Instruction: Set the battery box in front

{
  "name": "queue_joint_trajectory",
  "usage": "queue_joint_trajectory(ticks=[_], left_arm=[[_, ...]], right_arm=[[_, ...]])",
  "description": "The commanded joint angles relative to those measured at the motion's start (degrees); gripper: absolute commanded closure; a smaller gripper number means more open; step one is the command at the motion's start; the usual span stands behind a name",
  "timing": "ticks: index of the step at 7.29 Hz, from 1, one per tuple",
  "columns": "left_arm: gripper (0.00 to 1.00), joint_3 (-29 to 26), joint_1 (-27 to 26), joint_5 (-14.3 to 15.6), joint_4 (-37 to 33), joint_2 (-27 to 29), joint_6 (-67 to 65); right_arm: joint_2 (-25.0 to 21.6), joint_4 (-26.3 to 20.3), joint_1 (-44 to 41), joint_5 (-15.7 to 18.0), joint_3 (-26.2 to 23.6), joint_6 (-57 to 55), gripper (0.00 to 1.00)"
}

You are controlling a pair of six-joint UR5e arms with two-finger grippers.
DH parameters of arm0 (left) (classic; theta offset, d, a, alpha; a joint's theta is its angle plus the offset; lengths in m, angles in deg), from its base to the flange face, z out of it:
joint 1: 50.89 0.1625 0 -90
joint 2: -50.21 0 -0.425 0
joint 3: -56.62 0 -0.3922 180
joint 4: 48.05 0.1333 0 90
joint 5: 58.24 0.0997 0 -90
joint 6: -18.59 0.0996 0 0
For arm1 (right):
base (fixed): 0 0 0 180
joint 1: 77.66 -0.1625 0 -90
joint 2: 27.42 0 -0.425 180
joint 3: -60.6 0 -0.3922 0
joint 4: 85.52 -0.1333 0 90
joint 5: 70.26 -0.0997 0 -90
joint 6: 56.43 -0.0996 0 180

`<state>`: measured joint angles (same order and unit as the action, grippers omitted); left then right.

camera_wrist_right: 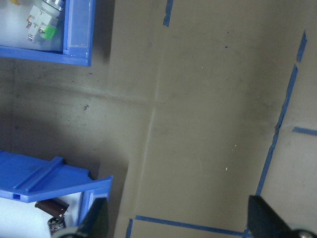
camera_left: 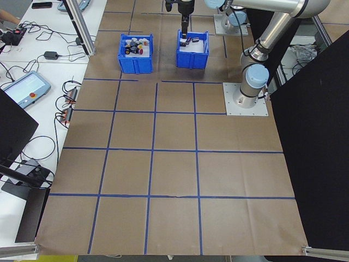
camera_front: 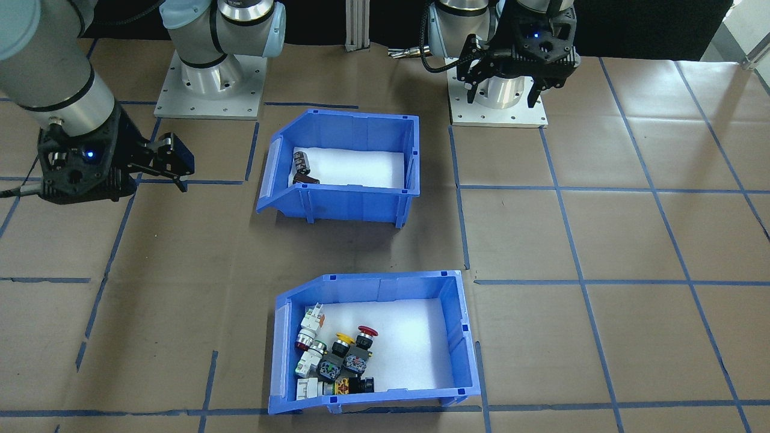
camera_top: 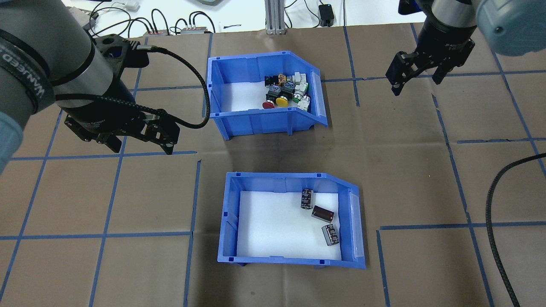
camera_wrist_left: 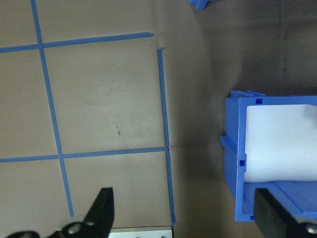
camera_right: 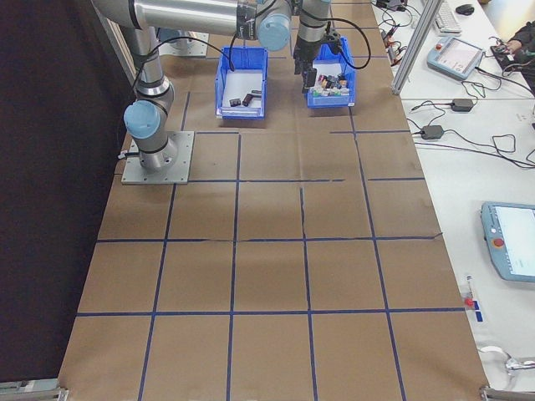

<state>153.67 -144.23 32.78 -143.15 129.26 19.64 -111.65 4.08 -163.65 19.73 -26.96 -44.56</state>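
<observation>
Your left gripper hangs above bare table with its fingers spread and nothing between them; the battery box sits on the table to its right and nearer the robot's base, its closed end wall showing at the right edge of the left wrist view. Your right gripper is likewise spread and empty, held above the table, with the battery box well off to its left and closer to the robot. Inside the box you can see three dark cylindrical cells lying on white foam, bunched toward the sloped cut-away end, the end nearer your right gripper. The switch bin, holding coloured push-buttons, stands farther from the robot than the battery box, between your two grippers and apart from both.
</observation>
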Motion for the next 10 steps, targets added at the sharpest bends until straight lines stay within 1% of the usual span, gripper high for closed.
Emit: queue_joint_trajectory(ticks=[1,2,3,7,8,9,10], left_arm=[[0.0,0.0,0.0,0.0,0.0,0.0,0.0],[0.0,0.0,0.0,0.0,0.0,0.0,0.0],[0.0,0.0,0.0,0.0,0.0,0.0,0.0],[0.0,0.1,0.0,0.0,0.0,0.0,0.0],[0.0,0.0,0.0,0.0,0.0,0.0,0.0],[0.0,0.0,0.0,0.0,0.0,0.0,0.0],[0.0,0.0,0.0,0.0,-0.1,0.0,0.0]], right_arm=[[-5.7,-4.0,-2.3,-0.3,-3.5,-15.9,0.0],[-7.3,-3.8,-2.3,-0.3,-5.2,-16.8,0.0],[-7.8,-3.7,-2.3,-0.3,-5.9,-17.1,0.0],[-6.7,-3.0,-2.3,-0.3,-4.7,-16.4,0.0],[-5.8,-2.9,-2.3,-0.3,-2.6,-15.7,0.0],[-2.5,-3.8,-2.4,-0.3,1.3,-14.7,0.0],[0.6,-6.4,-2.6,-0.3,6.0,-12.3,0.0]])
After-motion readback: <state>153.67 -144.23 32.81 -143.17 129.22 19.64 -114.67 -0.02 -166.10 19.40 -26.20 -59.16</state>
